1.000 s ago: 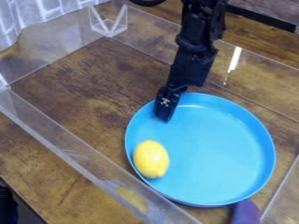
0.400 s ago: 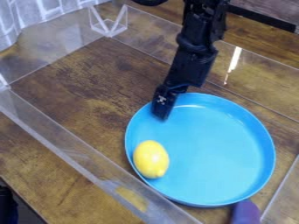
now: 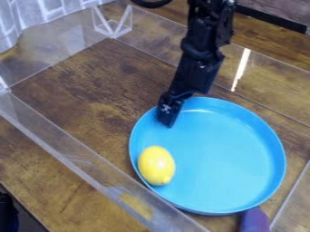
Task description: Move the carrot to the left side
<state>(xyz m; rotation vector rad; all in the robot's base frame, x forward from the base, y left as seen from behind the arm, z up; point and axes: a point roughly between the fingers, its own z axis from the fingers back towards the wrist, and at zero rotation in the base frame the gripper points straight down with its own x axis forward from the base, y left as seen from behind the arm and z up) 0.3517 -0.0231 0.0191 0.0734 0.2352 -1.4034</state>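
The bench [image 3: 72, 86] has a brown wooden top with visible grain, darker at the left and lighter toward the right. A round blue plate [image 3: 224, 163] lies on it, in the lower right part of the view. At the plate's lower right edge is a purple thing [image 3: 253, 220], only partly in view. A clear, see-through barrier [image 3: 85, 163] runs diagonally along the near left side of the wood.

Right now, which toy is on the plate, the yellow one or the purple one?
The yellow toy. It sits on the blue plate; the purple toy is outside it.
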